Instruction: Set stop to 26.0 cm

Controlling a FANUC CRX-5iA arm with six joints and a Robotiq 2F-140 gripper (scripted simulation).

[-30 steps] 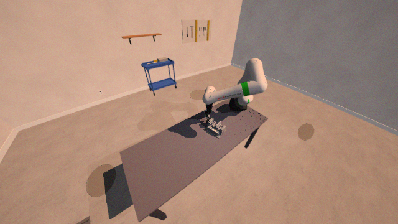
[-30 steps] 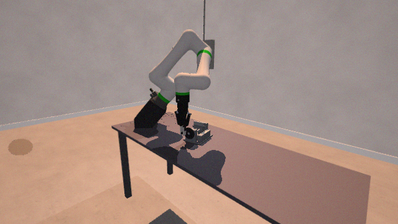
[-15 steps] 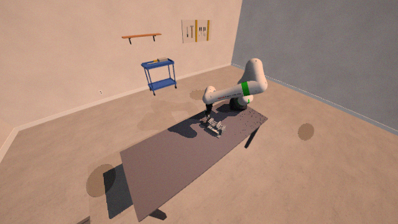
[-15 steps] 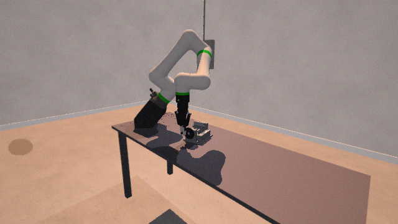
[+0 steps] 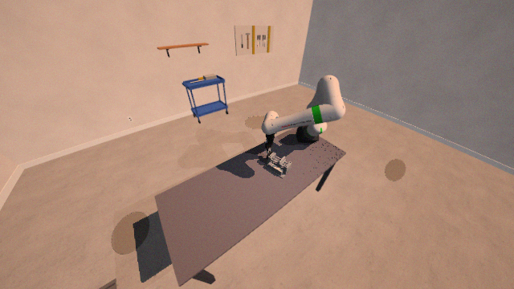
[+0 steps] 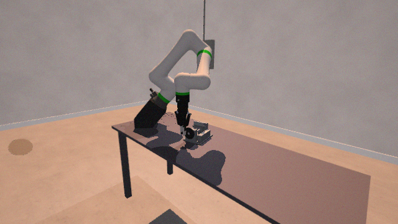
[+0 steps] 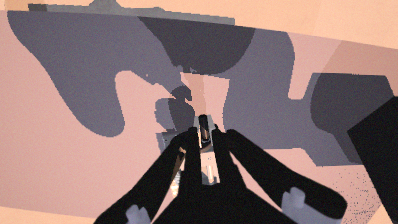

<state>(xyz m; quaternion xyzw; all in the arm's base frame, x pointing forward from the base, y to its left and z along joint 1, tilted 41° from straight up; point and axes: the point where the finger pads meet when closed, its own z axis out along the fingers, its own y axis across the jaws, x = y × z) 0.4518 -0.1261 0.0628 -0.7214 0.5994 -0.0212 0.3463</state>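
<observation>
A small grey stop fixture (image 5: 275,164) stands on the brown table near the robot's base; it also shows in the exterior view (image 6: 199,133). Its round handwheel (image 6: 188,134) faces the table's near edge. My gripper (image 6: 183,126) comes straight down on the wheel's crank handle and is shut on it. In the wrist view my two black fingers are around the small dark crank handle of the handwheel (image 7: 204,129). The rest of the fixture is mostly hidden under my fingers. I cannot read the stop's position.
The arm's dark base (image 6: 149,116) sits at the table's far corner. The table's edge runs close to the fixture (image 6: 174,162). A blue cart (image 5: 206,97) stands by the far wall.
</observation>
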